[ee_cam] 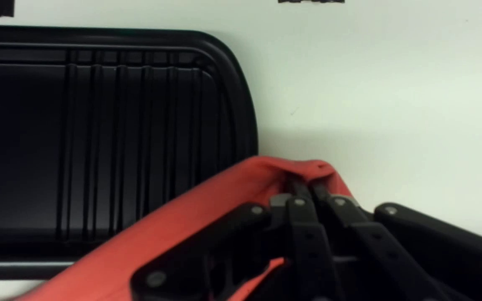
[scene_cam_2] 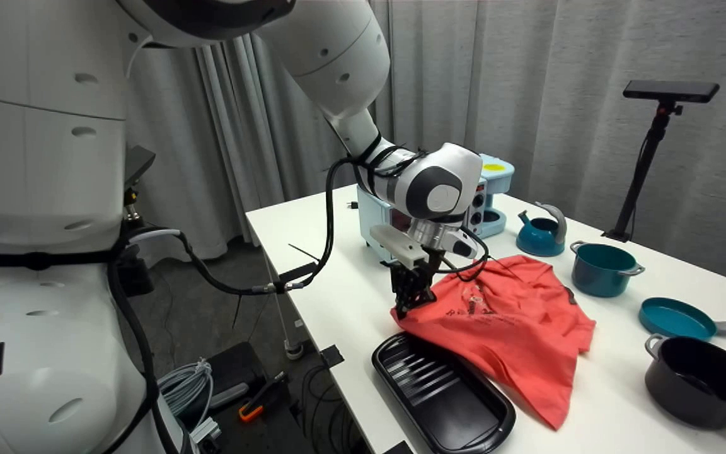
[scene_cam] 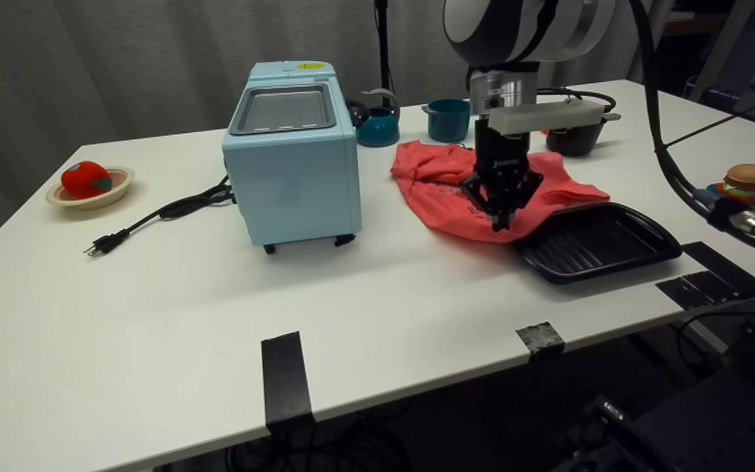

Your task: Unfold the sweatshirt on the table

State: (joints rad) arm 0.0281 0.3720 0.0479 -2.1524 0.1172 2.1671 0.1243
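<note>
unevenly spread and wrinkled, the coral-red sweatshirt (scene_cam_2: 517, 328) shows dark print, one edge pinched between the closed jaws.

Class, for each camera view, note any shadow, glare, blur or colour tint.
Wrist view: the table looks faintly greenish, the gripper and sweatshirt slightly soft; in an exterior view, a faint shadow lies beneath the blue appliance; in an exterior view, light streaks the ridged black tray.

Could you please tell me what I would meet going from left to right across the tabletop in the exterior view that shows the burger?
In an exterior view: cream bowl → light blue appliance → teal kettle → red sweatshirt → black tray → burger.
</note>
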